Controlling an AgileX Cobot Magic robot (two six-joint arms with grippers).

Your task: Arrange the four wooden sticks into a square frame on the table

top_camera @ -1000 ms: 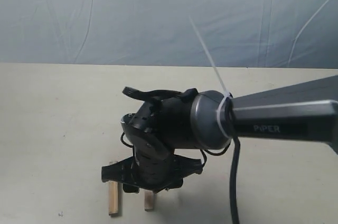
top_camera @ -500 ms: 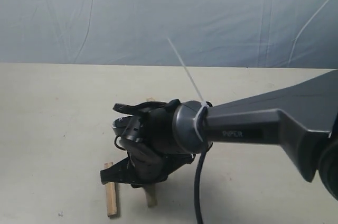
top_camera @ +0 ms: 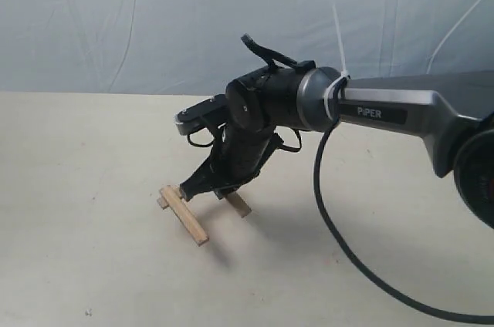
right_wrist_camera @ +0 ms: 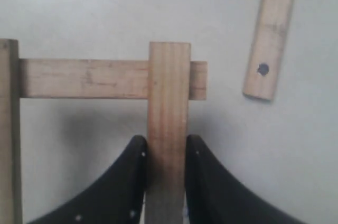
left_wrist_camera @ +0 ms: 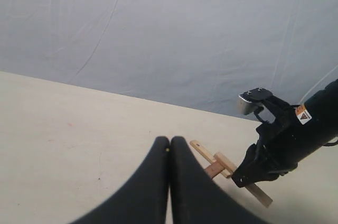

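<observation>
My right gripper (top_camera: pixel 193 188) (right_wrist_camera: pixel 165 142) is shut on one wooden stick (right_wrist_camera: pixel 169 92) (top_camera: pixel 185 217), a finger against each of its long sides. That stick crosses over a second stick (right_wrist_camera: pixel 90 78). A third stick (right_wrist_camera: pixel 7 129) runs along the edge of the right wrist view, touching the second one's end. The fourth stick (right_wrist_camera: pixel 272 28), with a dark hole near its end, lies apart on the table (top_camera: pixel 77 188). In the left wrist view the stick cluster (left_wrist_camera: pixel 211 158) lies beyond my left gripper (left_wrist_camera: pixel 169 142), which is shut with nothing in it and is out of the exterior view.
A blue-grey backdrop (top_camera: pixel 154 18) hangs behind the table's far edge. The right arm (top_camera: pixel 401 111) and its black cable (top_camera: pixel 332 227) stretch over the table's right half. Bare table surface (left_wrist_camera: pixel 63 129) shows round the sticks.
The right arm has swung up and away from the near edge, and its wrist has turned. The sticks under the gripper now lie farther in and on a diagonal.
</observation>
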